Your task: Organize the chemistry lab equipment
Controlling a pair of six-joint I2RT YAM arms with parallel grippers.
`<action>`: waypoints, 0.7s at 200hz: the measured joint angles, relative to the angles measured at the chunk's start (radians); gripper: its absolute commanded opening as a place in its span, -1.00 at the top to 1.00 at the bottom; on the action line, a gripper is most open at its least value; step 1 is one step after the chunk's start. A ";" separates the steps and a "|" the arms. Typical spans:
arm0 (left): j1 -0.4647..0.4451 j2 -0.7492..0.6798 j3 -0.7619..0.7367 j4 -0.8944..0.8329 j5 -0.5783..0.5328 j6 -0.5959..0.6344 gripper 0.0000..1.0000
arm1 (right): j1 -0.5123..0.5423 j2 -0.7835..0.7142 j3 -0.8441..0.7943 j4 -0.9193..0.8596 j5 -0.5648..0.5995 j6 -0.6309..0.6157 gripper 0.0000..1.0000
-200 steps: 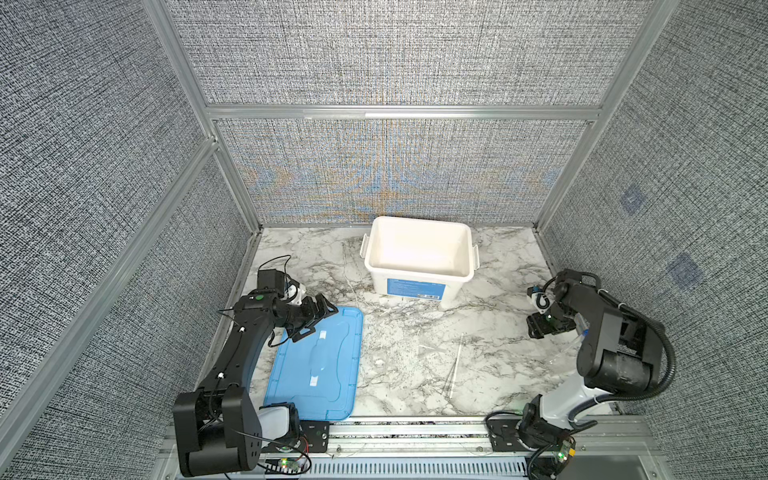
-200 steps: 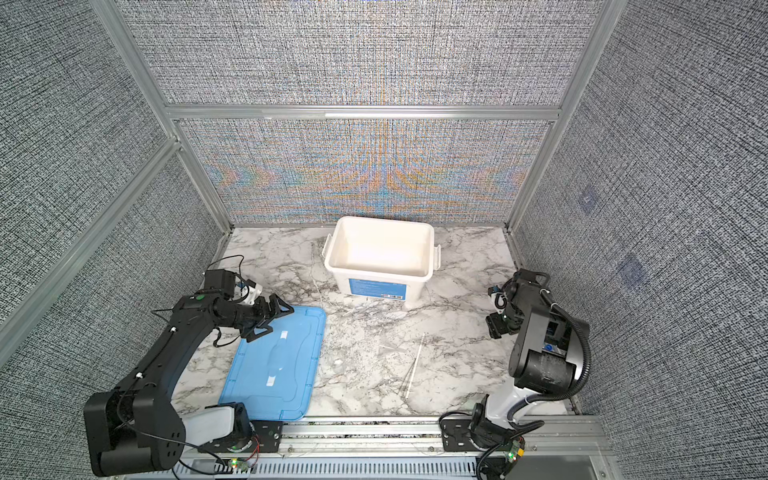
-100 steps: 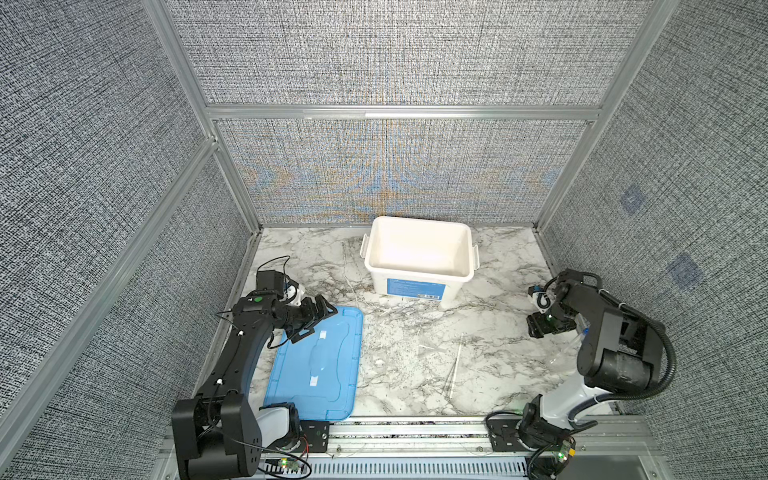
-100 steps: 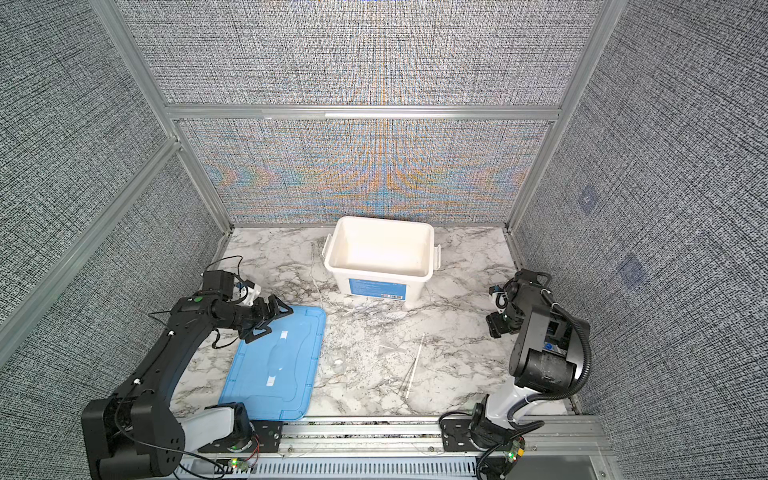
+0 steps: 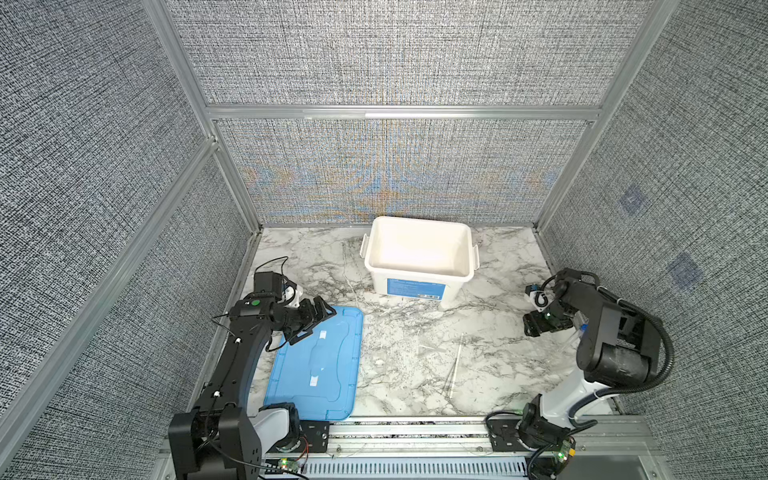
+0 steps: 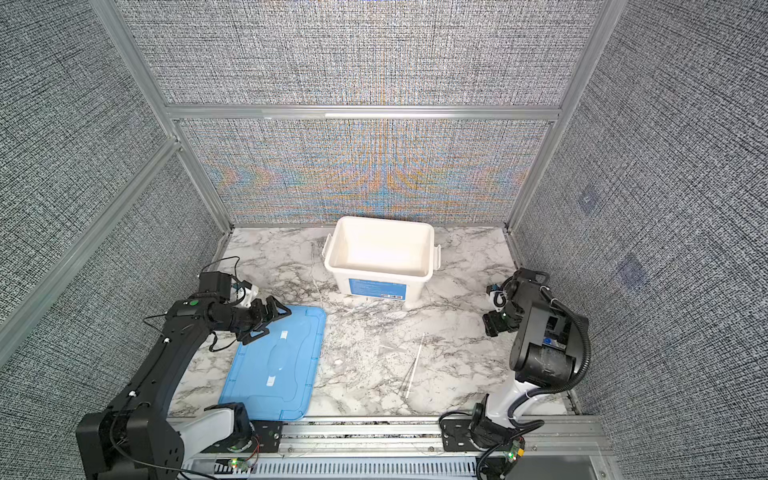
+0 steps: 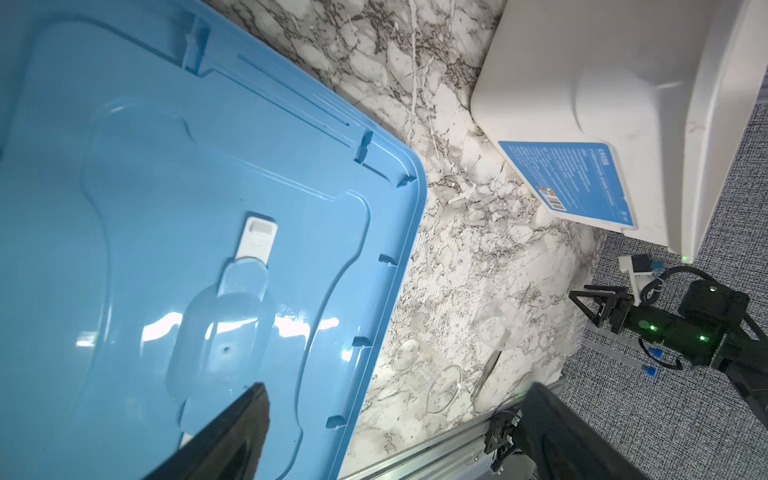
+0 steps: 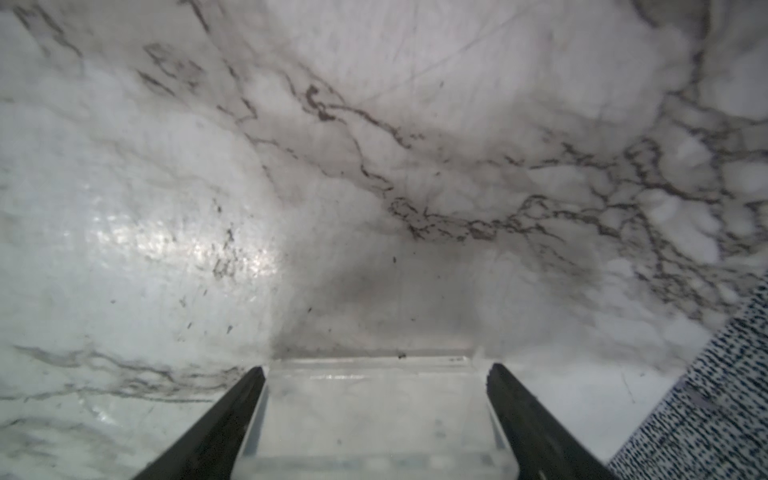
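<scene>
Thin clear rods (image 5: 455,368) (image 6: 415,365) lie on the marble near the front. In the left wrist view a clear round dish (image 7: 496,324), a small clear beaker (image 7: 446,388) and a clear disc (image 7: 405,353) lie beside the lid. My right gripper (image 5: 534,328) (image 6: 490,326) (image 8: 376,370) is low at the table's right side, open, its fingers flanking a clear rectangular piece (image 8: 374,415). Two small blue caps (image 7: 656,353) show next to that arm. My left gripper (image 5: 316,326) (image 6: 270,326) (image 7: 397,388) hangs open and empty over the lid's far corner.
A white tub (image 5: 380,282) (image 6: 413,291) with a blue label stands open at the back middle. The flat blue lid (image 5: 332,374) (image 6: 291,374) (image 7: 166,166) lies front left. Grey walls enclose the table; a metal rail (image 5: 415,430) runs along the front.
The right gripper's jaws have spread wider around the clear piece. Both arms stay where they were.
</scene>
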State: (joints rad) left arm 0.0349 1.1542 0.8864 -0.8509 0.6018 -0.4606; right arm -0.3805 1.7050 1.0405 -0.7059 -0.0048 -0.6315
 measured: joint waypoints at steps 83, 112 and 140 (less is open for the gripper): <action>0.000 -0.046 0.004 -0.011 0.000 -0.016 -0.93 | 0.035 -0.034 0.093 -0.068 -0.031 0.003 -0.98; 0.000 -0.047 0.011 -0.015 -0.002 -0.023 -0.93 | 0.082 -0.058 0.136 -0.107 -0.032 0.003 -0.98; 0.000 -0.051 0.035 -0.026 -0.027 -0.023 -0.93 | 0.156 -0.093 0.182 -0.152 -0.040 0.004 -0.98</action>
State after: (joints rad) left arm 0.0349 1.1027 0.9211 -0.8764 0.5751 -0.4835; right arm -0.2241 1.6115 1.2224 -0.8581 -0.0448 -0.6273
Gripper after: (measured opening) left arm 0.966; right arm 0.990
